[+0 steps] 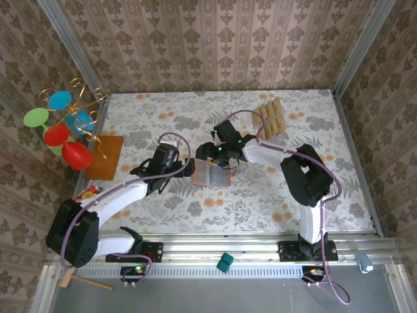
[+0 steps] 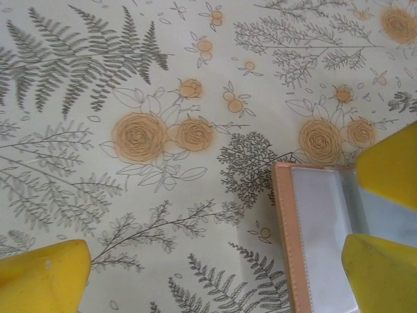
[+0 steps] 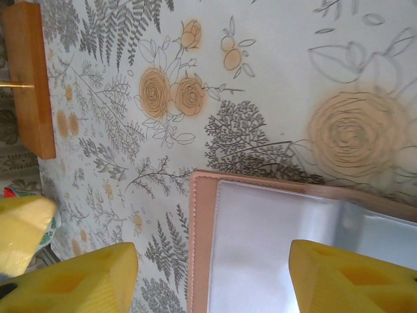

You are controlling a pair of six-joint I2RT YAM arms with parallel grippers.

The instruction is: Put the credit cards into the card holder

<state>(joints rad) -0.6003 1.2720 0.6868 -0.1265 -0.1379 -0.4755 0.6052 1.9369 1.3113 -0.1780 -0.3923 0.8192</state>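
Note:
The card holder point(image 1: 213, 173) lies open on the flowered cloth, its salmon rim and clear pockets facing up. Several tan credit cards point(image 1: 270, 117) lie in a row at the back right, away from both grippers. My left gripper point(image 1: 185, 169) is at the holder's left side. In the left wrist view this gripper point(image 2: 215, 280) is open, one yellow finger over bare cloth and the other over the card holder point(image 2: 319, 241). My right gripper point(image 1: 219, 158) hovers at the holder's far edge. It is open point(image 3: 212, 280), straddling the edge of the card holder point(image 3: 260, 241), with nothing held.
A wire stand with coloured discs point(image 1: 62, 127) rises from an orange-brown wooden base point(image 1: 104, 156) at the left; that base point(image 3: 29, 78) is also in the right wrist view. A teal block point(image 1: 225, 263) and a wooden mallet point(image 1: 81, 281) lie beyond the near rail.

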